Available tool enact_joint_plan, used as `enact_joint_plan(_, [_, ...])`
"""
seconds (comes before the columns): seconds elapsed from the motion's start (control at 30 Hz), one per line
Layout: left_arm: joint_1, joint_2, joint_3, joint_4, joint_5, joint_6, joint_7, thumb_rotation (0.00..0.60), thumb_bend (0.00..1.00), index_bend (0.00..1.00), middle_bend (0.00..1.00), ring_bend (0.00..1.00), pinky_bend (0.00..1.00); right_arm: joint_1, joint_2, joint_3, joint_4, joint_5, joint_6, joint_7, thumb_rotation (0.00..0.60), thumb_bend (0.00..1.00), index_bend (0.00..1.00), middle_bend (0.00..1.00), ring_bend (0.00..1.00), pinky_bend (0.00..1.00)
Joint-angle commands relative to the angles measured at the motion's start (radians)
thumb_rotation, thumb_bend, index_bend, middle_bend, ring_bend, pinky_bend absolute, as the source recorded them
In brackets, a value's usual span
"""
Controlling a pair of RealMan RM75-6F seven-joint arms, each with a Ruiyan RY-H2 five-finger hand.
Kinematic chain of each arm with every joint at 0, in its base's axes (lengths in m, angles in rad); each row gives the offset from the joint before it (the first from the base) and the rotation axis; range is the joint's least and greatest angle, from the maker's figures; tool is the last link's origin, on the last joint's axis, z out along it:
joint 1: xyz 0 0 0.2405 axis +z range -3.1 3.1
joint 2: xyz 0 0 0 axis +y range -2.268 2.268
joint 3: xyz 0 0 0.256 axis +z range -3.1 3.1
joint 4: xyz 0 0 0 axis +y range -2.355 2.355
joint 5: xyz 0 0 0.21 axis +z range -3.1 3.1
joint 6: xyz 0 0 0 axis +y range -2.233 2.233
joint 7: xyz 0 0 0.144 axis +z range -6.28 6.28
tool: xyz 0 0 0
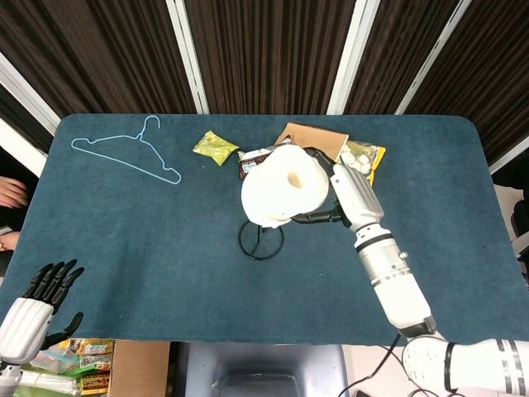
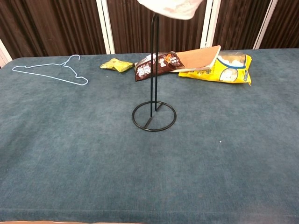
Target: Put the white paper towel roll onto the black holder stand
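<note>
One white paper towel roll, seemingly light, soft and crushable, is best gripped gently around its side wall, as the right hand does above the black holder stand, while the idle left hand rests near-left, fingers apart.

Right arm: white segmented shells, grey joint bands. Right hand: black fingers. Left hand: white palm, black fingers.
</note>
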Motion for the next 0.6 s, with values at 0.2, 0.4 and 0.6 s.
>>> enact_joint_plan(0.2, [0.002,-0.002,-0.001,0.003,-0.002,0.002,0.003,0.6,0.39,0.0,0.0,0.0,0.08,0.047,-0.019,-0.026,0.002,0.046,0.028,-0.035,0.6,0.36,0.92,0.69,0.59,0.58])
enact_joint_plan(0.4, [-0.002,-0.007,0.0,0.012,0.002,-0.004,0.002,0.6,0.39,0.0,0.0,0.0,0.08,0.083,-0.044,-0.041,0.018,0.079,0.03,-0.049,0.6,0.36,0.92,0.69,0.59,0.57])
enact_joint_plan(0.6, [-0.001,-0.009,-0.001,0.02,-0.001,-0.003,-0.003,0.6,0.39,0.0,0.0,0.0,0.08,0.135,-0.076,-0.065,0.036,0.131,0.068,-0.115,0.6,0.36,0.92,0.69,0.59,0.57])
